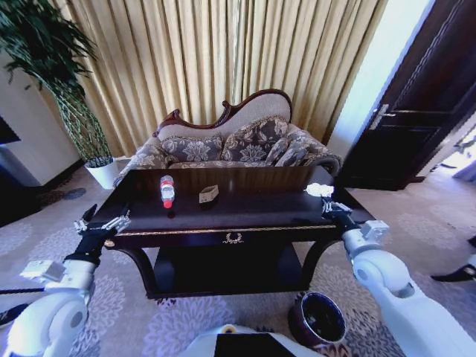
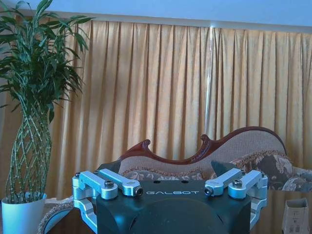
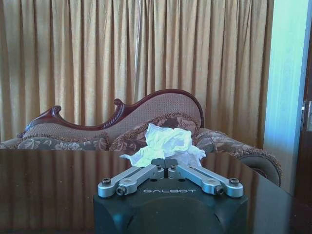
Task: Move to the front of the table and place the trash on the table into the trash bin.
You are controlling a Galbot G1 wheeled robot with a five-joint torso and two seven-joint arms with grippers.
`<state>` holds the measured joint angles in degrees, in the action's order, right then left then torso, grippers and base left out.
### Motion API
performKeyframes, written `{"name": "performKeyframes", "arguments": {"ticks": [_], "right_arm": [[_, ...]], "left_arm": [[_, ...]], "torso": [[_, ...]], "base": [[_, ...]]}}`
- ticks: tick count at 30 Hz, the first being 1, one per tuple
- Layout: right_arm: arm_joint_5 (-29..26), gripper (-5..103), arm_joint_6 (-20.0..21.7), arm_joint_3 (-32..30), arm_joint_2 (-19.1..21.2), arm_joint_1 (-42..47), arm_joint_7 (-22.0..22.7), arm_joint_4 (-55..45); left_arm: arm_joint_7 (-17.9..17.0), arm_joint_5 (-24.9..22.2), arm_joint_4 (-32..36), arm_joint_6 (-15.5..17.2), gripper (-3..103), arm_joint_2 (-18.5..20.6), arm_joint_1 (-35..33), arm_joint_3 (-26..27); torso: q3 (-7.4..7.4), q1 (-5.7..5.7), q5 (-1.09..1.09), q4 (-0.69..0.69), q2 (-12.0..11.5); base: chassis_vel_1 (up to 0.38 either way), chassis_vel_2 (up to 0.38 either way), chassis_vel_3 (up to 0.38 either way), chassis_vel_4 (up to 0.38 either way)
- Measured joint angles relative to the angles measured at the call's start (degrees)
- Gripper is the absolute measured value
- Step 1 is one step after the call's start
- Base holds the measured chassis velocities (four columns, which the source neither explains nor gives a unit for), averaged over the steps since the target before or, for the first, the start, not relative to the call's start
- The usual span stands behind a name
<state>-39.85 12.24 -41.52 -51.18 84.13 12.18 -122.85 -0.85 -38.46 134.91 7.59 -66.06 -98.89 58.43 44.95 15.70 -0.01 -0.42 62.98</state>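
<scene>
- The right end effector [image 1: 332, 209] sits over the right near part of the worktop [image 1: 245, 204], its fingers drawn narrow, tips shut on the crumpled white paper wad [image 1: 319, 190]; the right wrist view shows the wad [image 3: 164, 145] gripped between the closed fingertips, held above the worktop.
- The left end effector [image 1: 102, 224] hovers at the left near corner of the worktop, fingers spread wide, holding nothing.
- "GALBOT" is printed in pale letters on the black body of each end effector, readable in both wrist views.
- The clear plastic bottle [image 1: 167, 190] with red cap and label lies on the worktop left of centre; its label writing is too small to read.
- The small tan box [image 1: 208, 194] stands just right of the bottle, near the centre; it also appears at the edge of the left wrist view [image 2: 296, 215], with dark print on its face that cannot be read.
- The trash bin [image 1: 318, 318] stands on the carpet near the right front leg, on the near side of the worktop.
- A gold emblem [image 1: 233, 238] marks the front drawer.
- A patterned sofa [image 1: 238, 145] stands beyond the far edge, with gold curtains [image 1: 216, 59] behind it and a potted plant [image 1: 71, 97] at far left.
</scene>
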Motion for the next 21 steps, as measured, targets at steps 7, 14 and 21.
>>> {"name": "performKeyframes", "arguments": {"ticks": [7,14,21], "right_arm": [[-0.09,0,0.78,0.23,-0.14,-0.67,-0.05,-0.16],[-0.13,0,1.09,0.59,0.32,-1.55,-0.05,-0.04],[-0.03,0,1.09,1.14,0.31,-2.39,-0.05,0.57]], "left_arm": [[-0.06,0.00,0.11,0.98,100,0.06,-0.32,0.23],[-2.09,-0.04,1.96,5.89,100,1.24,0.98,0.28],[-3.47,-0.03,3.56,9.83,100,2.21,1.34,0.69]], "torso": [[0.00,0.00,0.00,0.00,0.00],[0.00,0.00,0.00,-0.01,0.00],[0.00,0.00,0.00,0.00,0.00]], "base": [[0.000,0.000,0.000,0.000],[0.045,-0.039,-0.047,0.057],[0.070,-0.070,-0.075,0.073]]}}
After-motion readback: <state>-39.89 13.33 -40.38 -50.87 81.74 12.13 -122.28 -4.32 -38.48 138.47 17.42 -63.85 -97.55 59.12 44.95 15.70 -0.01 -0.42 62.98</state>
